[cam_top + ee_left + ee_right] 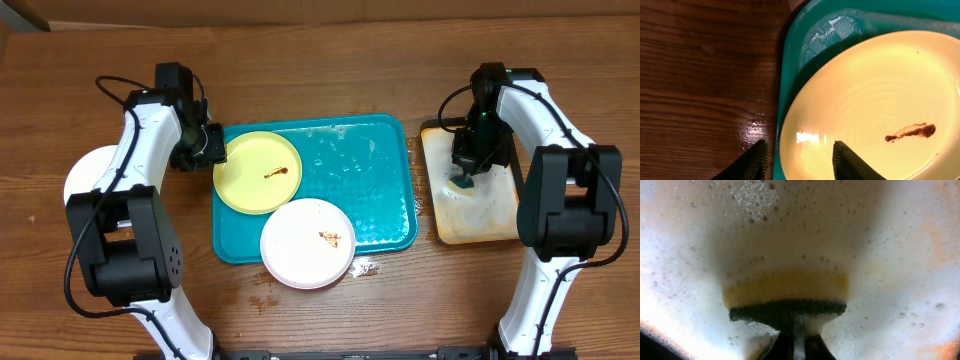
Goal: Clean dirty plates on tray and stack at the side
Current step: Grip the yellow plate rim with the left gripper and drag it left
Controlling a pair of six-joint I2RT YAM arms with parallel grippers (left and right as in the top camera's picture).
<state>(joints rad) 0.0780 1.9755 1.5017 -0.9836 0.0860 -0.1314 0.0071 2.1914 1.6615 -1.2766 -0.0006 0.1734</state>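
**Left poised on yellow plate rim; right loading sponge**

- Nearest me: white plate hangs over the near rim of the tray. It has a brown smear and looks unwashed.
- Behind it: yellow plate sits on the tray's left part with one brown streak. Its edge rides over the left rim.
- Left end effector: open and holding nothing. One finger is over the yellow plate, the other outside its edge. I judge the overhang is what makes the rim pinchable.
- Left on the desk: side plate, white, partly under my left arm. Probably the start of the stack.
- Far right: right end effector is clamped on the sponge and pressing it into foam in the tan tray. Presumably taking up soap for scrubbing.
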